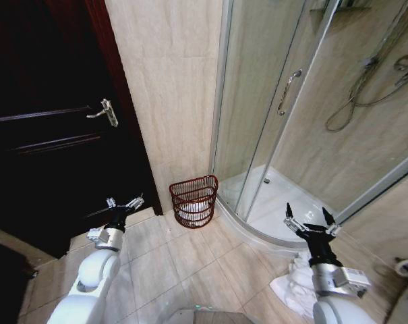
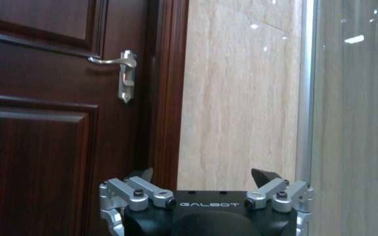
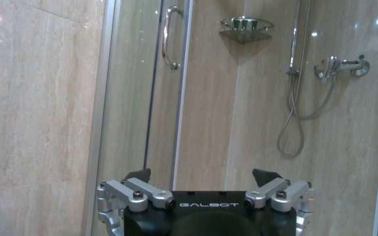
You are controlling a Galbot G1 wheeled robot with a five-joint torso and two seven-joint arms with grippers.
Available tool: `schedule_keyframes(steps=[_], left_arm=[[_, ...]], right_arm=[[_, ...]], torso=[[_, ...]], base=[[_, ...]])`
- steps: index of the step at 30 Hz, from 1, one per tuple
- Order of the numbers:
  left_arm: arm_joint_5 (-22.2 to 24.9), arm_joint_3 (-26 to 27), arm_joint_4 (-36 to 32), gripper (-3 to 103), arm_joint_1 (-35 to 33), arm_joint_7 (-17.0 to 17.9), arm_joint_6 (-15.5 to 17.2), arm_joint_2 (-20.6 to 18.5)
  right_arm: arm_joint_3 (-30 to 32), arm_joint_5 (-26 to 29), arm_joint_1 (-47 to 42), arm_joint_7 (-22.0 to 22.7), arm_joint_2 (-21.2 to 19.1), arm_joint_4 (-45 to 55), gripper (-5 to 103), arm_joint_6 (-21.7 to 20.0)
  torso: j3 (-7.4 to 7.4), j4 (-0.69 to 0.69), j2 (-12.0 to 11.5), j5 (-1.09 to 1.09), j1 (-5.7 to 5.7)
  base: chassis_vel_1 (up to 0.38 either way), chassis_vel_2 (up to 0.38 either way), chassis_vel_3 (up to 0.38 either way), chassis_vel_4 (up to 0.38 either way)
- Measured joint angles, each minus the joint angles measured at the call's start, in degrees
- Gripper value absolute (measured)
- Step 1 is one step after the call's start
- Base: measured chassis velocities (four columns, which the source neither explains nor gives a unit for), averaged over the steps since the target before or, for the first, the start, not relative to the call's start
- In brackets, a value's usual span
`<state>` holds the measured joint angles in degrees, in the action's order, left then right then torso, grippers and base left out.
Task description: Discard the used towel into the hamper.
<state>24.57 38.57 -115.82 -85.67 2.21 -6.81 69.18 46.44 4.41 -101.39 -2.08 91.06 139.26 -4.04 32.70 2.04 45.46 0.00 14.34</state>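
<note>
- white towel (image 1: 295,287) crumpled on floor, below right arm at 9 o'clock; looks soft, light, so pinch a raised fold.
- wire hamper (image 1: 193,200) at 12 o'clock by wall.
- right gripper (image 1: 311,221) & left gripper (image 1: 125,204): jaws apart, empty.

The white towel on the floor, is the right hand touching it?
Apart. The head view shows the open right hand raised above the floor tiles, with the white towel crumpled lower down beside the arm.
</note>
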Motion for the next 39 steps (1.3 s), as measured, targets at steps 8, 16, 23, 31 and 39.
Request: schedule_keyframes(steps=[8,16,23,31,39], left_arm=[[-0.9,-1.3,0.6,100,1.2,0.0,-0.1,0.0],[-1.7,-1.6,0.6,100,1.7,0.0,0.1,0.0],[-2.0,-2.1,0.6,100,1.5,0.0,0.2,0.1],[-2.1,-2.6,0.8,100,1.8,0.0,0.2,0.1],[-2.1,-3.1,1.5,100,2.1,0.0,0.2,-0.1]], right_arm=[[0.1,0.1,0.3,-0.1,-0.1,-0.4,100,0.0],[0.6,0.4,0.3,0.0,-0.6,-0.9,100,0.0],[0.6,0.5,0.2,0.0,-0.6,-1.1,100,0.1],[0.7,0.4,-0.3,0.1,-0.3,-1.1,100,1.0],[0.4,-0.2,-1.0,0.0,0.5,-1.2,100,2.2]], torso=[[0.00,0.00,0.0,0.00,0.00],[0.00,0.00,0.0,0.02,0.00],[0.00,-0.01,0.0,0.01,0.00],[0.00,0.00,0.0,0.00,0.00],[0.00,-0.01,0.0,0.02,0.00]], base=[[-0.050,-0.052,0.055,0.052],[-0.154,-0.147,0.156,0.146],[-0.141,-0.136,0.113,0.117],[-0.104,-0.114,0.117,0.124],[-0.051,-0.093,0.039,0.099]])
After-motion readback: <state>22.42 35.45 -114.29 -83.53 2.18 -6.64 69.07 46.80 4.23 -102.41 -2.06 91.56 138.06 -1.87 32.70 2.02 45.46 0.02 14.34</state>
